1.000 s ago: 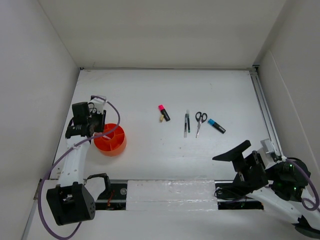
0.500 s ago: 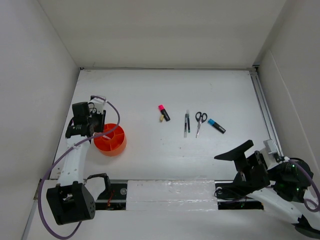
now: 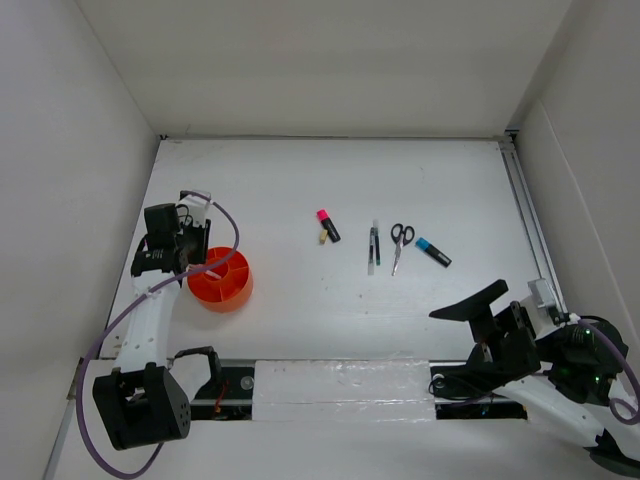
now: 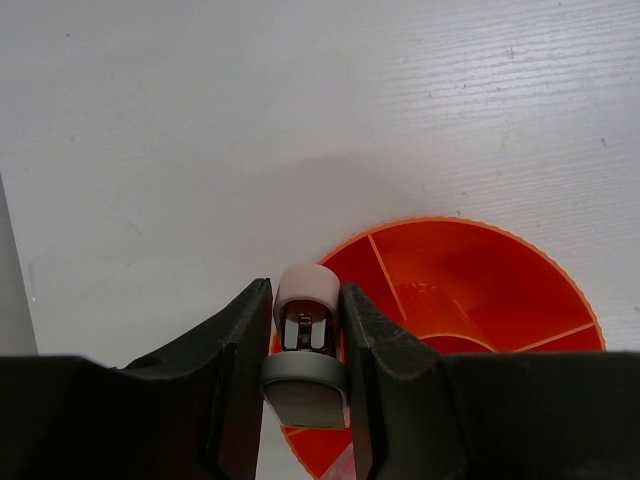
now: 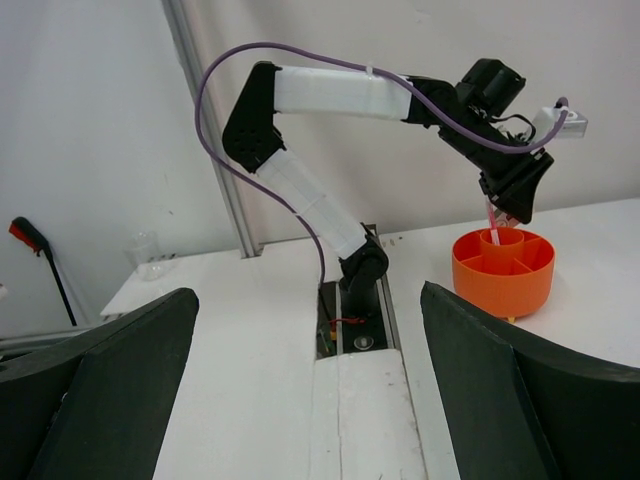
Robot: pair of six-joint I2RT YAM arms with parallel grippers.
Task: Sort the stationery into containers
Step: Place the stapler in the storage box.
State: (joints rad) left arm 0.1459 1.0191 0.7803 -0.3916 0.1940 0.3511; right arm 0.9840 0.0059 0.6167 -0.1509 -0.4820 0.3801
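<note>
Looking down from the top camera, the left gripper [image 3: 188, 248] hangs over the far-left rim of the orange cup [image 3: 222, 281], which stands near the left edge of the white table [image 3: 300, 180]; the thin pink pen [image 3: 207, 269] shows as a pale streak slanting from the gripper over the cup. Well to the right lie the pink-capped highlighter [image 3: 327, 226] with the eraser [image 3: 322, 238] just beside it, then the dark pen [image 3: 375, 244], the scissors [image 3: 399, 243] and the blue-capped marker [image 3: 433, 252], all apart from the cup. The right gripper [image 3: 468, 305] is lifted above the table's near right corner. From the left wrist, the fingers [image 4: 238, 350] are clamped on the pen [image 4: 307, 297], seen end-on with its pale cap toward the camera, above the rim of the divided cup [image 4: 470, 290]. From the right wrist, the right gripper's fingers [image 5: 100, 390] stand wide apart with nothing between them, and the left gripper [image 5: 510, 205] holds the pen [image 5: 491, 217] nearly upright, its lower end dipping into the cup [image 5: 503, 270].
</note>
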